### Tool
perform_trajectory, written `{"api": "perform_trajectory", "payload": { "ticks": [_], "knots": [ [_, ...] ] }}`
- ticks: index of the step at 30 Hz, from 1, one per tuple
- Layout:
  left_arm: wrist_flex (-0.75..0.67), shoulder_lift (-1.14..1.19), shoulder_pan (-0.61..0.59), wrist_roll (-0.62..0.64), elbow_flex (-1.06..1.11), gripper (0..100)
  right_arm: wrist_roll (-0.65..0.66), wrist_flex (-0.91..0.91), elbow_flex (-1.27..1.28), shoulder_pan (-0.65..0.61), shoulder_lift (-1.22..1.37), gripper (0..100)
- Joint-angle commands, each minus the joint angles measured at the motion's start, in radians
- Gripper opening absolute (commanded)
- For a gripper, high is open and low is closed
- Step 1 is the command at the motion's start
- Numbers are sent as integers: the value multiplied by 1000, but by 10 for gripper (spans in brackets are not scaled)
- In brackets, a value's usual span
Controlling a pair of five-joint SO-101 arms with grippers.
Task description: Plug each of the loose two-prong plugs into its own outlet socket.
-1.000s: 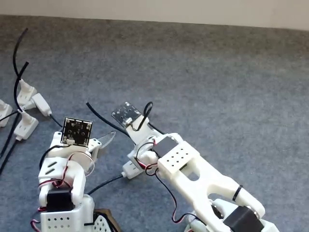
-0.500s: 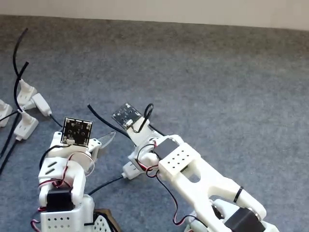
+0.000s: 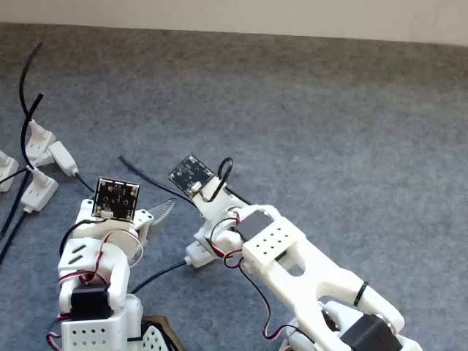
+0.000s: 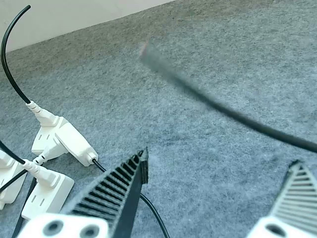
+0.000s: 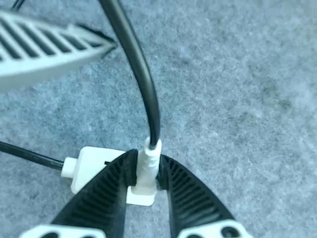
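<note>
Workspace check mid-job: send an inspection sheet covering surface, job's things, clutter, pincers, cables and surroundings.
Surface: grey carpet.
Job's things: plug upright at a white socket; whether it is seated cannot be told. Other sockets, with plugs in, lie off to the left arm's side.
Clutter: nothing seen.
Pincers: right pincer shut on the plug; left pincer open, holding nothing.
Cables: black cable rises from the plug; its loose end crosses in front of the left pincer.
Surroundings: pale wall beyond the carpet.

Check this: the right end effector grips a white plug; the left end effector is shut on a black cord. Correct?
No. The left wrist view shows the left end effector open, the black cord beyond it. The right end effector grips the white plug.
</note>
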Motion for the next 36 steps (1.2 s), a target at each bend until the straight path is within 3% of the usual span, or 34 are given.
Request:
{"api": "perform_trajectory", "payload": {
  "ticks": [1, 7, 19, 30, 36],
  "knots": [
    [-6, -10, 16, 9, -8, 404, 0, 1, 70, 1, 36, 4],
    [-6, -10, 16, 9, -8, 404, 31, -5, 41, 70, 47, 4],
    [-6, -10, 16, 9, -8, 404, 26, 2, 48, 33, 45, 4],
    [-6, -10, 16, 9, -8, 404, -83, 73, 53, 30, 35, 4],
    [-6, -10, 16, 9, -7, 404, -212, 225, -4, 31, -7, 4]
  ]
}}
